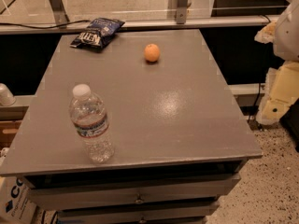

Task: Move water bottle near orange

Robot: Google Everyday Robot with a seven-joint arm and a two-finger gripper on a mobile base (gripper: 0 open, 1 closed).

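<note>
The water bottle (pixel 91 123) stands upright near the front left corner of the grey table (pixel 177 111). It is clear and ridged, with a white cap and a white label with a red band. The orange (pixel 152 52) sits toward the back of the table, near the middle and well apart from the bottle. My gripper (pixel 280 94) hangs at the right edge of the view, off the table's right side. It is far from both the bottle and the orange and holds nothing that I can see.
A dark blue chip bag (pixel 97 32) lies at the table's back left corner. A rail with metal posts (pixel 182 6) runs behind the table. Drawers (pixel 140 197) sit below the front edge. A box (pixel 14 202) stands on the floor at lower left.
</note>
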